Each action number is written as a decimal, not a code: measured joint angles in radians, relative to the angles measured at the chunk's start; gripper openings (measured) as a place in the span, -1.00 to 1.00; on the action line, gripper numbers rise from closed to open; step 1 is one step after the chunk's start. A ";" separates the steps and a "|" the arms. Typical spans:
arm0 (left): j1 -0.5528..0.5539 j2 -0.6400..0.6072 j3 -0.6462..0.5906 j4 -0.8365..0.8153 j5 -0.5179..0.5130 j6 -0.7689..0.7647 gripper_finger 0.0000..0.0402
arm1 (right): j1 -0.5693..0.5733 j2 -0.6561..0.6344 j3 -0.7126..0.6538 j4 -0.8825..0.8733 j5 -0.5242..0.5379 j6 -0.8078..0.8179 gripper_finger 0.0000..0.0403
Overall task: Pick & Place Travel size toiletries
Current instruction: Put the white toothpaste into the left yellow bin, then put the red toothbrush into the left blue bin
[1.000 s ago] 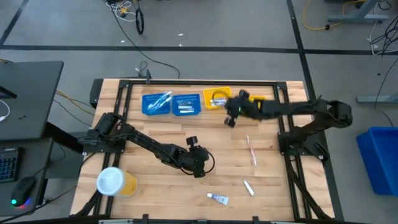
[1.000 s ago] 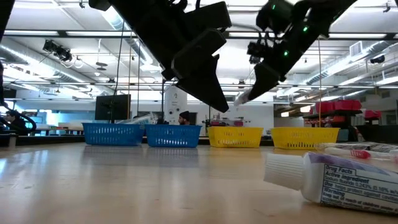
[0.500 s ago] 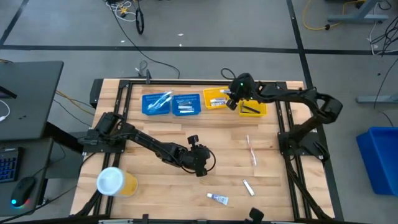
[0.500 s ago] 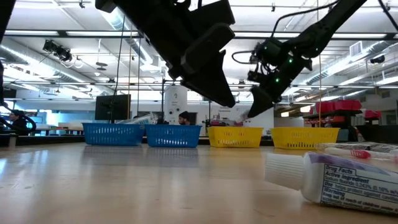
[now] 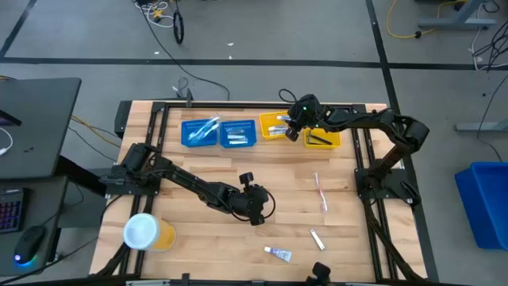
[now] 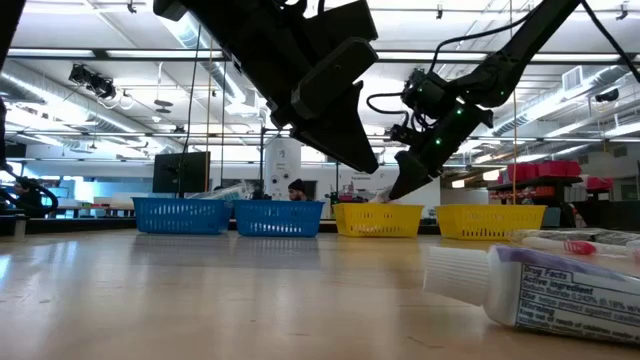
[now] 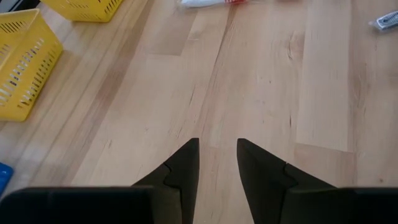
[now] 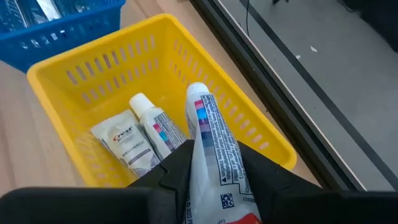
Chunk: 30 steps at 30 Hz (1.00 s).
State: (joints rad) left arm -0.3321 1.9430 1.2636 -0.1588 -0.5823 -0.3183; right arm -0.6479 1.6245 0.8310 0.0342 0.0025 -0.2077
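My right gripper (image 5: 290, 131) hovers over the left yellow tray (image 5: 275, 125) at the table's far edge, shut on a white toothpaste tube (image 8: 210, 140). Two more toothpaste tubes (image 8: 146, 134) lie flat in that tray (image 8: 74, 71). My left gripper (image 5: 255, 211) hangs open over bare wood near the table's middle, its fingers (image 7: 186, 158) touching nothing. A toothbrush (image 5: 320, 191), a small silvery nail clipper and a toothpaste tube (image 5: 278, 253) lie flat on the near right part of the table. My right gripper pinches the toothpaste tube between its two fingers (image 8: 261, 174) by its flat rear half (image 8: 214, 183). The fingers lie along the tube and slant down from the table's right. The tube is lifted clear, its cap (image 8: 197, 92) pointing ahead over the tray's inside.
Two blue trays (image 5: 200, 132) (image 5: 236, 133) with items stand left of the yellow one, and a second yellow tray (image 5: 321, 136) holding dark items stands on its right. A large yellow tub with a white lid (image 5: 144, 232) sits at the near left corner. Black frame rails border the table.
My right gripper, holding the toothpaste tube throughout, has travelled toward the table's far edge and come down until it hangs just over the left yellow tray. My left arm has stayed in place.
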 joint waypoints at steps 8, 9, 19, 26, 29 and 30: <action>0.000 0.000 0.000 0.000 0.000 0.000 -0.42 | -0.001 0.000 0.000 -0.007 -0.041 0.008 -0.44; 0.000 0.000 0.000 0.000 0.000 0.002 -0.42 | -0.001 0.000 0.000 -0.007 -0.047 0.013 -0.45; 0.000 0.000 0.000 0.000 0.003 0.043 -0.42 | 0.010 0.000 0.000 -0.007 -0.085 0.072 -0.16; 0.007 0.000 0.000 0.000 0.007 0.045 -0.42 | 0.041 0.000 0.000 -0.007 -0.085 0.119 0.27; 0.013 0.000 0.000 0.000 0.007 0.046 -0.42 | 0.096 -0.002 0.000 -0.019 -0.083 0.086 0.35; 0.014 0.000 0.000 0.000 0.007 0.046 -0.42 | 0.119 -0.006 0.000 -0.033 -0.084 0.078 0.36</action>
State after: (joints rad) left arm -0.3176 1.9427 1.2636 -0.1591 -0.5751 -0.2726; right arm -0.5290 1.6181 0.8310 0.0011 -0.0818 -0.1294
